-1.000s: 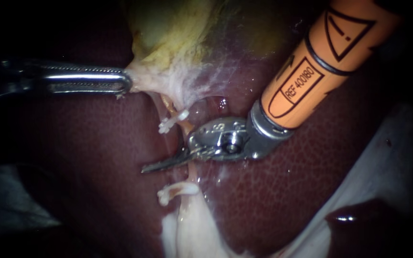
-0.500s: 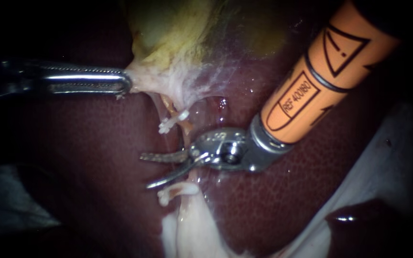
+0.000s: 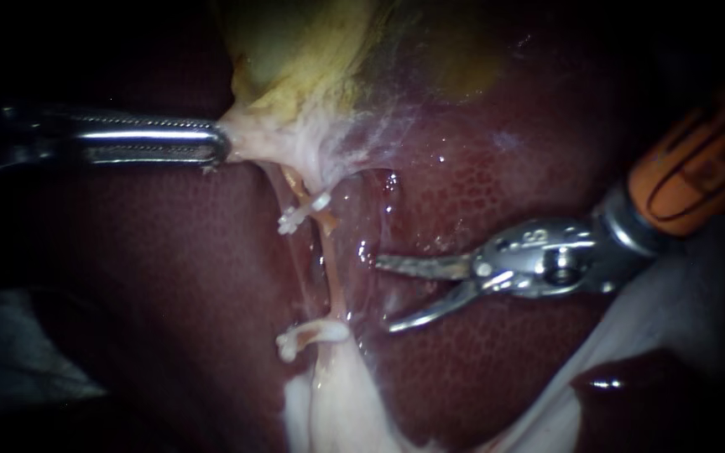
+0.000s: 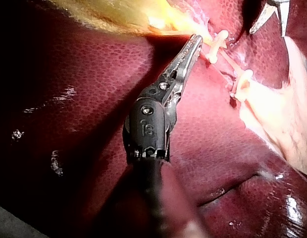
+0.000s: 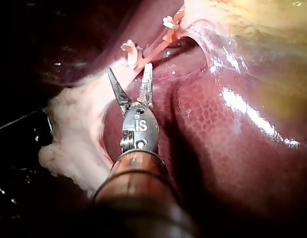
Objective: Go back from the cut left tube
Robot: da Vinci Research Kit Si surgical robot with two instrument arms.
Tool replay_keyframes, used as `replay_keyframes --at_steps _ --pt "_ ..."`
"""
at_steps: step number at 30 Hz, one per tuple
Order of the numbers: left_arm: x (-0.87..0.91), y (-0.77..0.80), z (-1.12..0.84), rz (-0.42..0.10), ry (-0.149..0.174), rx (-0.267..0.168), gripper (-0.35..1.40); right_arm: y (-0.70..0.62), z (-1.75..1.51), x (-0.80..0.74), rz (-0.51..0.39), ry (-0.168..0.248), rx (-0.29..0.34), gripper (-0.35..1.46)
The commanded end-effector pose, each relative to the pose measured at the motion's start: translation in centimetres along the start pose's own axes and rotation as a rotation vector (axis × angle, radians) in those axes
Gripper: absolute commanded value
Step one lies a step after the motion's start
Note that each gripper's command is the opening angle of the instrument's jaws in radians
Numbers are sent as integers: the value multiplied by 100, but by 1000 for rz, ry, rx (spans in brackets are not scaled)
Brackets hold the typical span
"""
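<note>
Right instrument (image 3: pixel 384 294) jaws spread, empty; clipped tube (image 3: pixel 330 256) just ahead of tips (not touching). Left instrument (image 3: pixel 221 144) clamps gallbladder (image 3: pixel 295 67).

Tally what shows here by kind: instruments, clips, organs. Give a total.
Instruments: 2 (left instrument, right instrument)
Clips: 2 (upper clip, lower clip)
Organs: 2 (liver, gallbladder)
Total: 6
</note>
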Motion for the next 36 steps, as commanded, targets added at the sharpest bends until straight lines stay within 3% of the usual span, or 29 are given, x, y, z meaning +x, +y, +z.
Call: replay_keyframes --at_steps 1,3,6,11,17,22,29,36 --pt "0 0 0 0 0 0 -35 1 -7 -2 -32 -39 -26 145" --pt "0 0 0 0 0 0 -35 3 -23 -4 -85 -111 -77 145" --pt "0 0 0 0 0 0 -35 9 -45 -2 -121 -172 -136 145" --pt "0 -1 1 0 0 0 -35 17 -66 3 -136 -209 -206 145" --pt "-8 -3 10 4 1 5 -35 17 -69 3 -127 -211 -176 145" --pt "-23 -7 29 12 7 15 -35 17 -70 2 -129 -212 -175 145" --pt "-42 -8 52 30 -16 5 -35 16 -70 2 -129 -212 -175 145" --pt "-41 -7 52 30 -16 5 -35 16 -71 1 -129 -212 -174 145"
